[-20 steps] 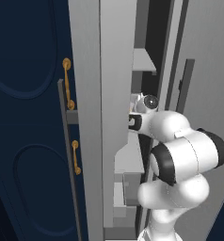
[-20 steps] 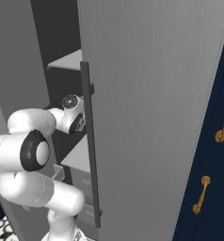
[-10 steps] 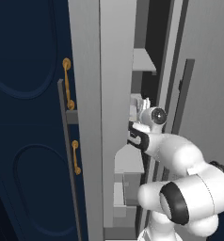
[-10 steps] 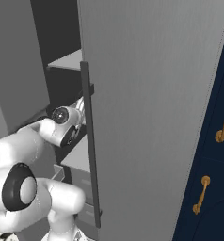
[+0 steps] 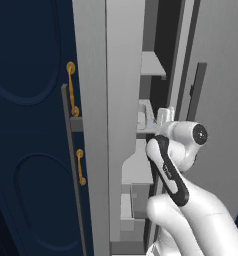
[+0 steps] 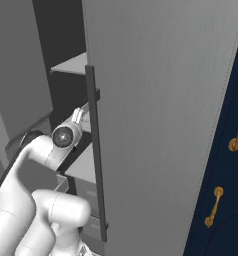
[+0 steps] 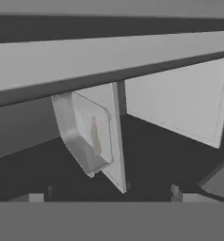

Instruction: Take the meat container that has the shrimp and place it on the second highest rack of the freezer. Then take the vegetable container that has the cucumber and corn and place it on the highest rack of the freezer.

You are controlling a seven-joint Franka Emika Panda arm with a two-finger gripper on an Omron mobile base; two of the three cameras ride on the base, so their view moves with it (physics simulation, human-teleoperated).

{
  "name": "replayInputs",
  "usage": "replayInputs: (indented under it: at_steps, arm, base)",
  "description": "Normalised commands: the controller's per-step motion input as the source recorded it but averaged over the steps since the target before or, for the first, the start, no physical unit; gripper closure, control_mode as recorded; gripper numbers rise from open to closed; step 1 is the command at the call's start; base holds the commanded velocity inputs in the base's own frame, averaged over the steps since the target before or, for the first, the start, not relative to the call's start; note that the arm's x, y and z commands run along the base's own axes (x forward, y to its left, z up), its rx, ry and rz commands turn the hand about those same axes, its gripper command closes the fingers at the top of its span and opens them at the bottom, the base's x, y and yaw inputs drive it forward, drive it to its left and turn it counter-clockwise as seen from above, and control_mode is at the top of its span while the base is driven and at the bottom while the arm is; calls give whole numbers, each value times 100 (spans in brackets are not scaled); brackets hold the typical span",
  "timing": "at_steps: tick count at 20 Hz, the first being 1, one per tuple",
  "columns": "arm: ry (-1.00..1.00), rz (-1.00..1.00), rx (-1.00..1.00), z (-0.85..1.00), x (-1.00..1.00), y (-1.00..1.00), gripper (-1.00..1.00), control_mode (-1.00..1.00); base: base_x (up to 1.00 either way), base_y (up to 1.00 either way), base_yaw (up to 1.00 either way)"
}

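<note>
So the left base view sits behind the arm on its left, looking forward and close up at the freezer [image 5: 126,75] with the navy cabinet [image 5: 31,125] beside it. The right base view looks from behind on the other side, close against the freezer door [image 6: 161,115]. Both catch the same open gap with the shelves [image 6: 73,64]. The hand view looks from inside, rolled over, right up near a pale container [image 7: 85,134].
</note>
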Motion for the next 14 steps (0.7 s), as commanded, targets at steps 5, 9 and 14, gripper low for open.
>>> replayInputs:
  at_steps: [5,9,14]
  arm:
    - [33,18,-1,100,-68,1,-100,-100]
    - [18,28,-30,51,-99,-1,-100,-100]
    - [12,47,-50,5,-100,-1,-100,-100]
  base:
    - [0,0,0]
    - [0,0,0]
    - [0,0,0]
